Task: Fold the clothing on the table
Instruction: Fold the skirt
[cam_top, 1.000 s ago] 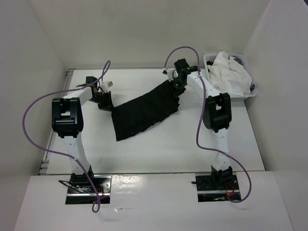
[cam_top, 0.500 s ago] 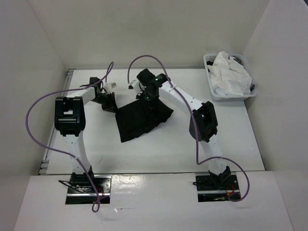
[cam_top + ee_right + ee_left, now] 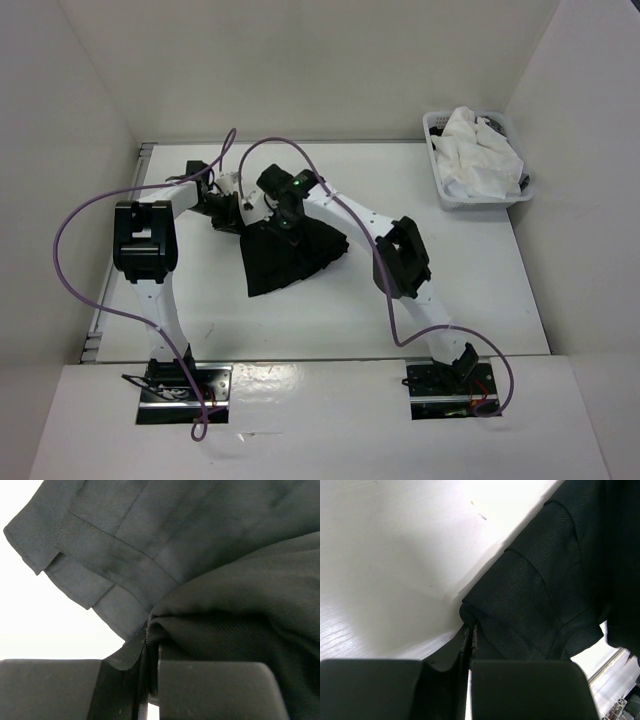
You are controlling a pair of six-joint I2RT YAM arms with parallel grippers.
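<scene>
Done: black pleated skirt (image 3: pixel 290 255) doubled over, 1st fold approx. made.
L gripper (image 3: pixel 469 637): pinching its corner.
R gripper (image 3: pixel 152 645): pinching its edge.
Left: lay flat, refold.

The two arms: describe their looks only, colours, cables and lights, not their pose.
Both the left arm and right arm have white tubular links with boxy black joint housings. A purple cable loops loosely along each. The right arm shows a small green light near its wrist. The left gripper and right gripper have blocky matte-black fingers.
</scene>
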